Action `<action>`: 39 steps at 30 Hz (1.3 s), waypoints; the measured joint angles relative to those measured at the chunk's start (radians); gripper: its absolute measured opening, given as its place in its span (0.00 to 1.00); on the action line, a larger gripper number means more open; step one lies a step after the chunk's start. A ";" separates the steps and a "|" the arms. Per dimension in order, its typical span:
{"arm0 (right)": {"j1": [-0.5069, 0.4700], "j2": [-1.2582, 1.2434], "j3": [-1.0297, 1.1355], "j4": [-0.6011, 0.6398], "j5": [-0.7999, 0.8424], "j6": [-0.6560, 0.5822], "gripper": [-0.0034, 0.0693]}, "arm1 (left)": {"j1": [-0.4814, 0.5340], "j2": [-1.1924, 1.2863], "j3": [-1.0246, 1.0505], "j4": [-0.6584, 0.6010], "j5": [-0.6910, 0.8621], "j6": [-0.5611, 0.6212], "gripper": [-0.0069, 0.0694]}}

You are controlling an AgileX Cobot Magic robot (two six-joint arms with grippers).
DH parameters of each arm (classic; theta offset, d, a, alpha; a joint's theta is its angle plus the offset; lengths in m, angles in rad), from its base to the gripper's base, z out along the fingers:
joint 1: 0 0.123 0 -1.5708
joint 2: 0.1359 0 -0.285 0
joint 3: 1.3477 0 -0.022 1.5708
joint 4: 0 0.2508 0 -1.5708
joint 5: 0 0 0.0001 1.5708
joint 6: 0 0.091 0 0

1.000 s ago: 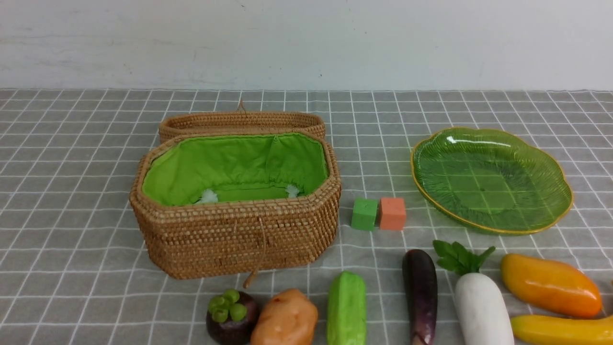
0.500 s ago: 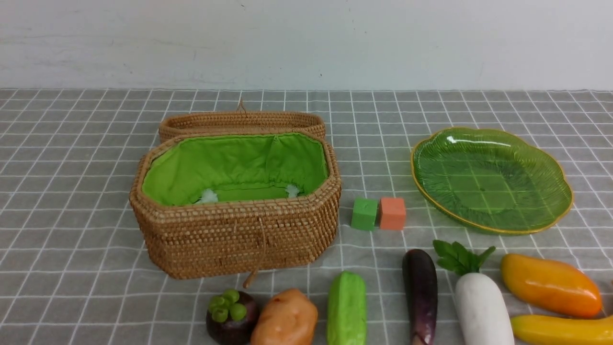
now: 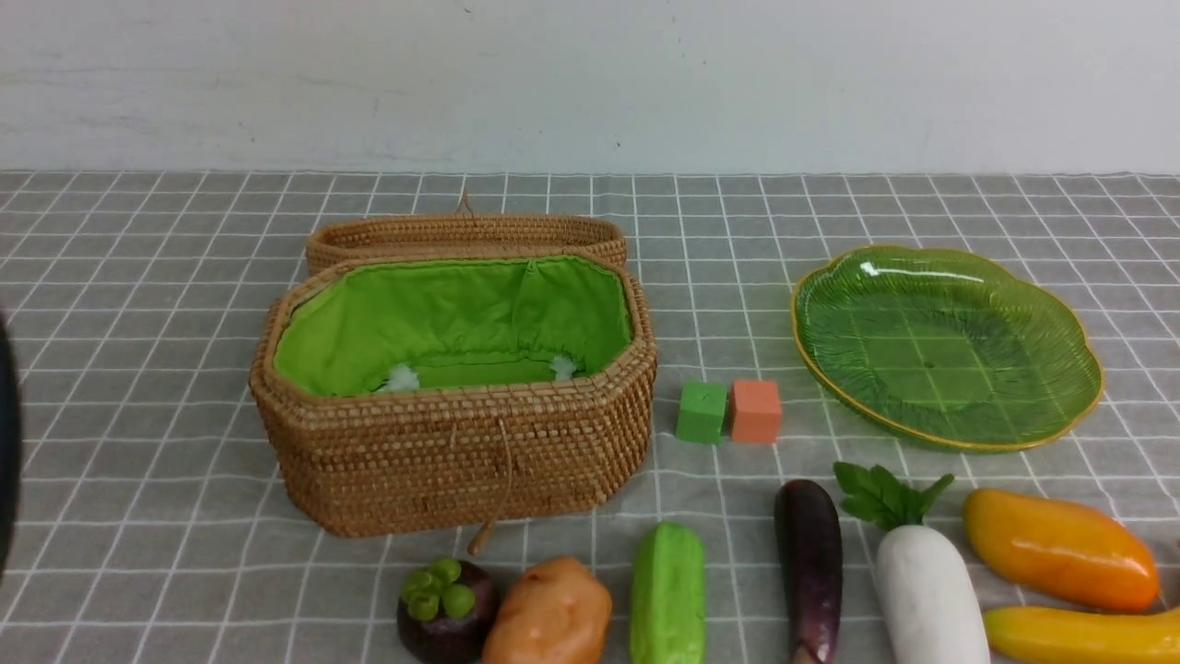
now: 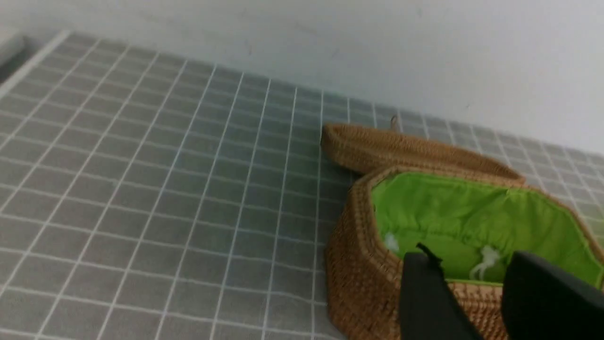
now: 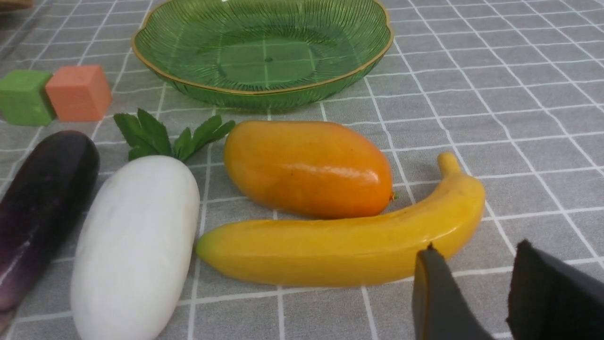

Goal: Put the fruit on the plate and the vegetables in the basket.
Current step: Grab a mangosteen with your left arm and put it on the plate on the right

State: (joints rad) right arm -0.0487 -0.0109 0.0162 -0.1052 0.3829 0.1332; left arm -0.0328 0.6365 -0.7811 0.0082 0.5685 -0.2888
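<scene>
Fruit (image 3: 1060, 549) and vegetables (image 3: 666, 595) all lay loose on the desk (image 5: 519, 118): banana (image 5: 339, 245) just ahead of the right hand (image 5: 474, 248), mango (image 5: 306, 167) and bare plate (image 5: 264, 92) beyond. Left hand (image 4: 472, 257) faced the unfilled basket (image 4: 358, 264). Both hands stood apart, gripping nothing; every piece was left to sort.

readable text: none | labels, brands: none | numbers, signs: none

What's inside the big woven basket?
Inside the basket only bright green lining and two white tufts show. Its front wall hides the nearest bit of floor.
</scene>
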 joint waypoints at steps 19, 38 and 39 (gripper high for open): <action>0.000 0.000 0.000 0.001 0.000 0.000 0.38 | -0.392 0.712 -0.084 -0.213 0.145 0.104 0.91; 0.000 0.000 0.000 0.001 0.000 0.000 0.38 | -0.402 1.002 -0.146 -0.261 0.007 0.003 0.73; 0.000 0.000 0.000 0.001 0.000 0.000 0.38 | -0.402 1.000 -0.147 -0.255 0.009 0.004 0.72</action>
State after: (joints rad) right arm -0.0487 -0.0109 0.0162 -0.1043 0.3829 0.1332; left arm -0.4351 1.6366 -0.9276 -0.2467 0.5772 -0.2845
